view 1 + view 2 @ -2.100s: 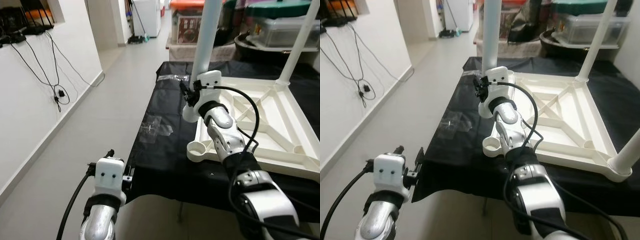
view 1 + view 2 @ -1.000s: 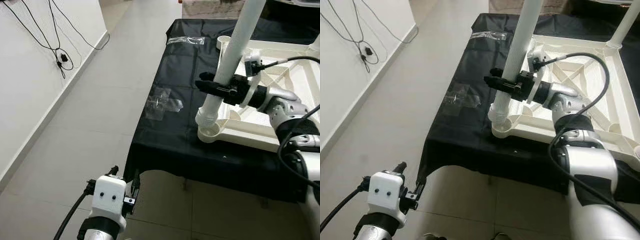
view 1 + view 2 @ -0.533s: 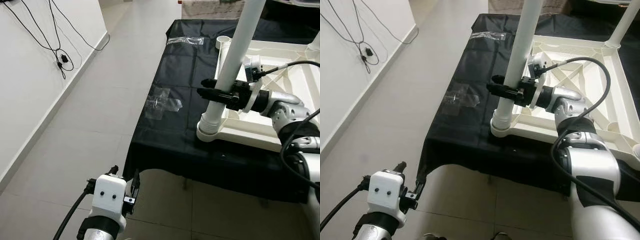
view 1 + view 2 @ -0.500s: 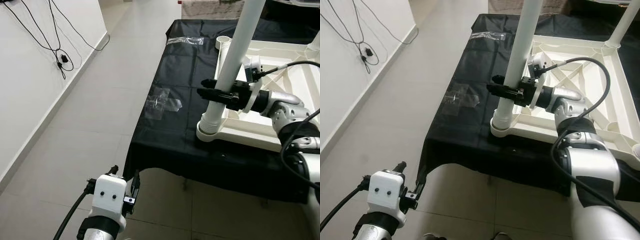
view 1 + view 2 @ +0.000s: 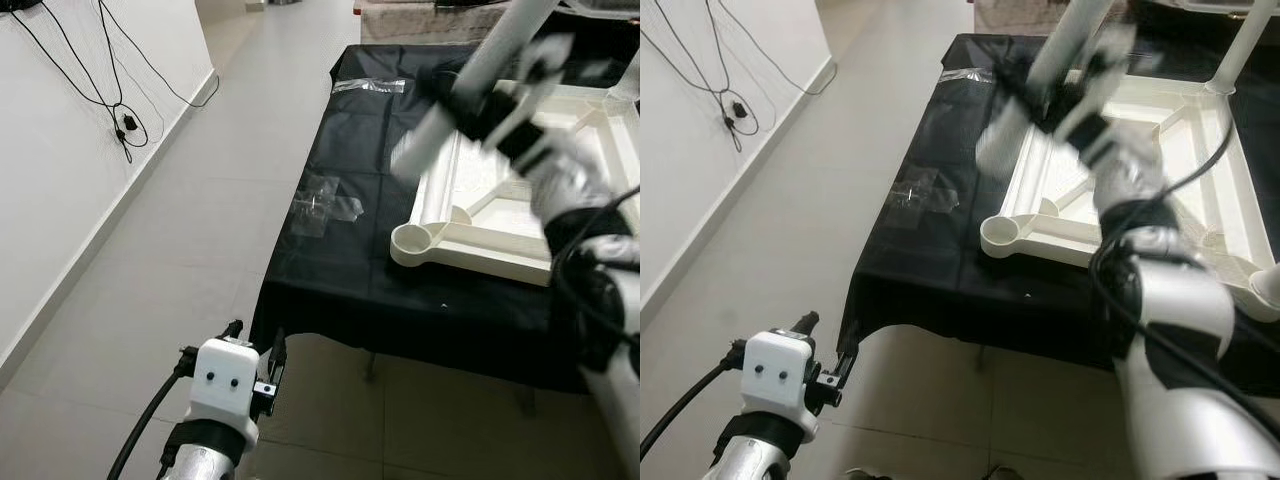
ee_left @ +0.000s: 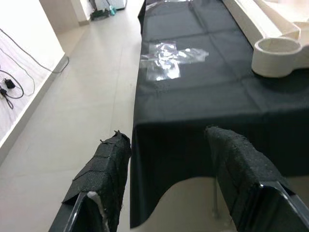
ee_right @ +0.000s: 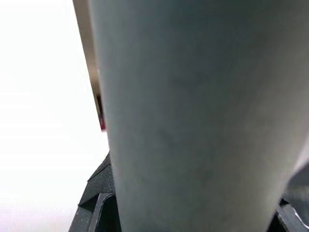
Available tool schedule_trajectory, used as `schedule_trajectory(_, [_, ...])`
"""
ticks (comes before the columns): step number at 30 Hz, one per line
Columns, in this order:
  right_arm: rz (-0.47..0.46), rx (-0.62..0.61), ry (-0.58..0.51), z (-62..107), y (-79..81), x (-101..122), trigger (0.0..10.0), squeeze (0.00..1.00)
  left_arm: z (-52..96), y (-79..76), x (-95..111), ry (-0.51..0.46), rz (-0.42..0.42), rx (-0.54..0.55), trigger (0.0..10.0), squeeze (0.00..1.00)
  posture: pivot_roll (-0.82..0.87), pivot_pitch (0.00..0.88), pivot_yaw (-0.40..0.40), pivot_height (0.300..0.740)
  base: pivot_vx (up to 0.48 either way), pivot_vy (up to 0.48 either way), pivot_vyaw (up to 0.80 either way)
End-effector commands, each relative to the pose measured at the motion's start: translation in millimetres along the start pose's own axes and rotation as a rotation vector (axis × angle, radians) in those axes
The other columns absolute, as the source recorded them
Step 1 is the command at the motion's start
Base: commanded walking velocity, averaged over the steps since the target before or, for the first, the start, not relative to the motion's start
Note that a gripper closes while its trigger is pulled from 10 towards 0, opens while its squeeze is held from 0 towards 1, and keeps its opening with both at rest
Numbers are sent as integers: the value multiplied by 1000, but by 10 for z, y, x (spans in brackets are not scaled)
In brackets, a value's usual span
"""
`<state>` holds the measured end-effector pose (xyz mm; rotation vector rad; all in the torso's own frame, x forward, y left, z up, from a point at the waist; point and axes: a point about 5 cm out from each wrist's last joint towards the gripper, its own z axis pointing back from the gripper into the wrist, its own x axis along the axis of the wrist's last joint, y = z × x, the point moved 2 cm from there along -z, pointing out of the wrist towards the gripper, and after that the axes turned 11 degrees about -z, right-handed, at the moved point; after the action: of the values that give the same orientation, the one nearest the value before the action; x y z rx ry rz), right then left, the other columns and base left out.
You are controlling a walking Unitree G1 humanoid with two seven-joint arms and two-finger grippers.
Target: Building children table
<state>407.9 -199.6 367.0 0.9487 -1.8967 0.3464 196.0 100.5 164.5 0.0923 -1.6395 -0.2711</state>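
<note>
White plastic leg (image 5: pixel 470 95) lifted clear of corner socket (image 5: pixel 411 240), seated there 0.5 s ago; now tilted, motion-blurred above tabletop frame (image 5: pixel 500 240) | right gripper (image 5: pixel 478 98) clamped round leg | left gripper (image 6: pixel 166 164) open, idle beside black cloth (image 5: pixel 340 270) | insertion undone; re-seat needed.

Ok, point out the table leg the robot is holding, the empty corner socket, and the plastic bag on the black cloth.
leg (image 5: pixel 440 125), left eye view, blurred lower shaft
socket (image 5: pixel 411 240), left eye view, rim of the near corner ring
bag (image 5: pixel 325 205), left eye view, middle of the clear plastic
</note>
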Motion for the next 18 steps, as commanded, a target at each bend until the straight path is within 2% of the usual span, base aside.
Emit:
schedule_trajectory(1, [-45, 5, -15, -3, 6, -61, 10000, 0, -4, -53, -49, 27, 19, 3, 10000, 0, 5, 126, 37, 740, 0, 0, 0])
schedule_trajectory(2, [-21, 26, -12, -47, 57, -102, 10000, 0, -51, 15, -51, 23, 1, 47, 10000, 0, 6, 120, 33, 740, 0, 0, 0])
schedule_trajectory(5, [-12, 28, -4, -54, 66, -130, 10000, 0, -64, 31, -54, 23, 0, 56, 10000, 0, 6, 120, 33, 740, 0, 0, 0])
schedule_trajectory(10, [-13, 20, 31, -43, 77, -312, 10000, 0, -74, 138, -87, 23, -14, 73, 10000, 0, 5, 120, 29, 740, 275, -385, 0])
schedule_trajectory(15, [-34, 20, 35, -66, 99, -381, 10000, 0, -92, 214, -98, 25, -36, 92, 10000, 0, 8, 118, 29, 740, 336, -339, 0])
schedule_trajectory(18, [-38, 28, 41, -88, 128, -423, 10000, 0, -106, 252, -127, 44, 3, 126, 10000, 0, 6, 120, 33, 740, 112, -112, 0])
